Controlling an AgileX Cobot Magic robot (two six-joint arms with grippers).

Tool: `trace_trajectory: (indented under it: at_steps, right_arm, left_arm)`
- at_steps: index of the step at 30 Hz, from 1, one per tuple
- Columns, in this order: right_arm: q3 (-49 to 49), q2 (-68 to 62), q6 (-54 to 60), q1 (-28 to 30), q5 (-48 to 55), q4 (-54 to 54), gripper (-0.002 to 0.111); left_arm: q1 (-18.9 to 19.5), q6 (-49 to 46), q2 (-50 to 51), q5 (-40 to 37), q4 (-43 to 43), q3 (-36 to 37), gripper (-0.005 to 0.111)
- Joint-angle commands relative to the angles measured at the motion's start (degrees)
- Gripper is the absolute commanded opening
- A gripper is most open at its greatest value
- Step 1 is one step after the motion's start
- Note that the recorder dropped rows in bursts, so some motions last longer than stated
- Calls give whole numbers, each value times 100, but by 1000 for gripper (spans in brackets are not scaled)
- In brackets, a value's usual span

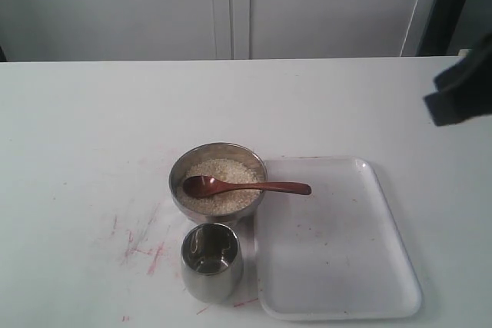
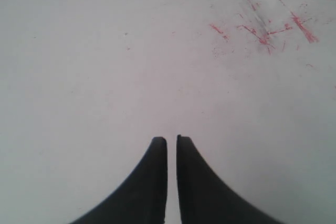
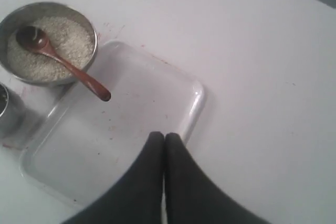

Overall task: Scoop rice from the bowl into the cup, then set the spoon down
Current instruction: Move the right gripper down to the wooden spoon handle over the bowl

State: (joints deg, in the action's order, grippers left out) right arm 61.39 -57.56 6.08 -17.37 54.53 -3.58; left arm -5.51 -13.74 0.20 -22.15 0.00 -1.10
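Observation:
The steel bowl point(image 1: 175, 175) stands mid-table, filled with off-white rice point(image 1: 231, 171). The reddish-brown wooden spoon point(image 1: 254, 187) lies with its scoop on the rice and its handle out over the rim above the tray. The small steel cup point(image 1: 211, 261) stands just in front of the bowl. My right gripper point(image 3: 164, 136) is shut and empty, hanging above the tray's far corner, away from the bowl point(image 3: 47, 3), spoon point(image 3: 68, 65) and cup point(image 3: 4, 109). It shows as a dark shape point(image 1: 452, 100) at the right edge. My left gripper point(image 2: 171, 139) is shut over bare table.
A clear plastic tray point(image 1: 338, 255) lies to the right of the bowl and cup, also seen under my right gripper point(image 3: 105, 145). Red scribble marks point(image 1: 146, 250) stain the white tabletop left of the cup, and appear in the left wrist view point(image 2: 265, 32).

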Motion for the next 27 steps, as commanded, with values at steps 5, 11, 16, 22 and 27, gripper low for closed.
trace_trajectory:
  at_steps: [5, 11, 16, 22, 27]
  right_arm:
    - [1180, -2170, 2459, -43, 175, 1430, 0]
    - [1388, -3036, 4050, -132, 183, 1868, 0]
    - [1397, -3438, 4776, -314, 47, 2397, 0]
    - [1397, -3851, 5161, -552, -488, 2322, 2]
    - [1397, -3891, 5223, -552, -325, 2178, 35]
  left_arm:
    - [-41, 27, -20, -273, -32, 52, 14]
    - [-41, 27, -20, -273, -32, 52, 14]
    - [-41, 27, -20, -273, -32, 52, 14]
    - [-41, 27, -20, -273, -32, 52, 14]
    - [-41, 27, -20, -273, -32, 52, 14]
